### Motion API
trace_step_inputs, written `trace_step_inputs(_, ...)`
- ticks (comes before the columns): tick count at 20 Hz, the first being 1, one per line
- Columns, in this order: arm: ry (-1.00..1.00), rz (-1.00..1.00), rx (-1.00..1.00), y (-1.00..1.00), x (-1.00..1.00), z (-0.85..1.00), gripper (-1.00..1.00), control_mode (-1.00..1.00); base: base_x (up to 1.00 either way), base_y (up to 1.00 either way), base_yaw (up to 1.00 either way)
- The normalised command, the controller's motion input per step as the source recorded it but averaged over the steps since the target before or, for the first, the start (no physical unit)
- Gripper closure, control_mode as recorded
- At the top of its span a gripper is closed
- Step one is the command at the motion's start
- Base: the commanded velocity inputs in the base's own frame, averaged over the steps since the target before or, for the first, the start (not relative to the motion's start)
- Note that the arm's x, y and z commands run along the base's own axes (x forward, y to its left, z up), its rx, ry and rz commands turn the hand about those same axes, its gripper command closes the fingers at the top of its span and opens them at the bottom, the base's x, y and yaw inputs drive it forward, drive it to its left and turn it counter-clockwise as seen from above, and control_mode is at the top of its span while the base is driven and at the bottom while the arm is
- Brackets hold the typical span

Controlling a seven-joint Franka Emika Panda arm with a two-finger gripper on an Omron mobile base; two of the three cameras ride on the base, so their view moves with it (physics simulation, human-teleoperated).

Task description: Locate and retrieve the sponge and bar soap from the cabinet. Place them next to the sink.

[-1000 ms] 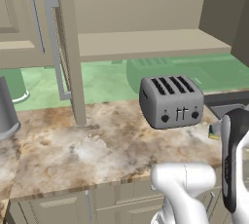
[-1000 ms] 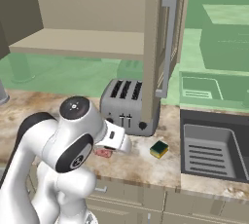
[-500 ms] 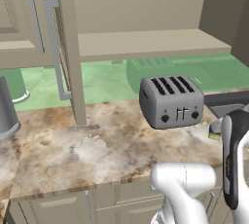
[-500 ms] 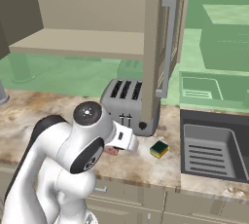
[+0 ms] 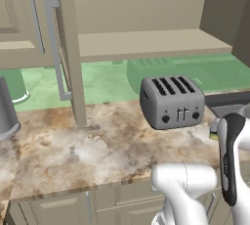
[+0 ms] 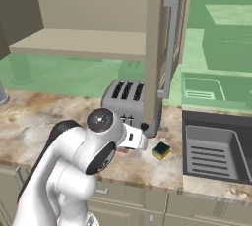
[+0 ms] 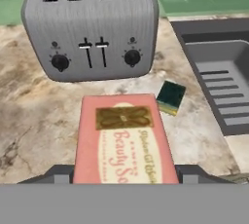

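A pinkish-red rectangular bar soap [image 7: 124, 142] with a gold emblem and "Beauty" lettering hangs pinched between the robot's dark fingers [image 7: 59, 173], above the brown-and-cream marbled stone counter [image 7: 34, 116] and in front of the silver four-slot toaster [image 7: 91, 23]. The small yellow sponge with its dark green scrub layer [image 7: 170, 97] lies flat on the counter just beside the toaster's front corner, between the toaster and the grey ridged metallic sink [image 7: 221, 84]. In the right base view the sponge [image 6: 161, 151] sits near the foot of the open door of the beige-taupe wall cabinet [image 6: 88, 43], whose flat shelf runs behind and above the toaster [image 6: 129, 101], with the sink [image 6: 218, 149] on the sponge's far side.
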Motion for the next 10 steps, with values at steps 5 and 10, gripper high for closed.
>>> trace_step_inputs(5, 0.0, 0.0, -0.11, -0.07, 0.33, -0.27, 1.0, -1.0, 0.0, 0.0, 0.0)
trace_step_inputs(10, 0.0, 0.0, -0.01, -0.21, 0.25, -0.12, 1.0, -1.0, 0.0, 0.0, 0.0)
